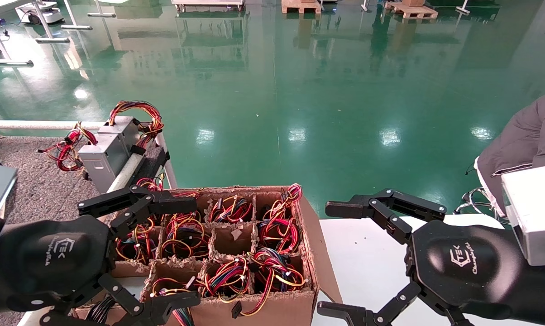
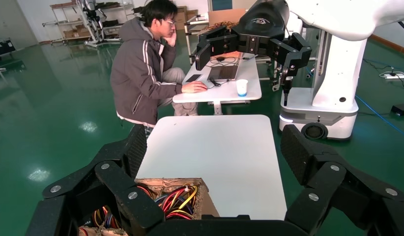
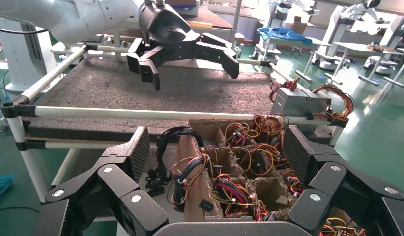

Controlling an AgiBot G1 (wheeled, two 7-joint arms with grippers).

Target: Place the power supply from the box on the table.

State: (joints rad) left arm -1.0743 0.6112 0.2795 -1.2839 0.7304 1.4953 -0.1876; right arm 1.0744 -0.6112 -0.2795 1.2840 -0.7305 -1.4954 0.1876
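**Cardboard box still nearly full, two units already on the felt desk**

Cardboard cells in the box (image 1: pixel 263 253) hold tangles of red, yellow and orange wires, each bundle seemingly belonging to a power supply sunk in its cell; the metal bodies themselves are mostly hidden below the dividers. One cell near the middle looks empty. On the grey felt desk (image 1: pixel 23 181), at its far corner by the white rail, two silver-grey power supplies (image 1: pixel 107 151) sit side by side, touching, with their wires spilling over the edge.

Neither arm has anything in hand. The left claw (image 1: pixel 164 253) hovers over the box's left cells with its fingers spread wide and nothing between them. The right claw (image 1: pixel 340 260) hangs over the smooth white tabletop (image 1: pixel 372 267) just beside the box, likewise wide open and empty. A person in a grey jacket (image 2: pixel 146 69) sits working beyond that tabletop.

By my reading, the task is at the start of another pick: a unit must be chosen, gripped, lifted clear of the ragged dividers and carried across to the felt desk. Most cells remain to be emptied.
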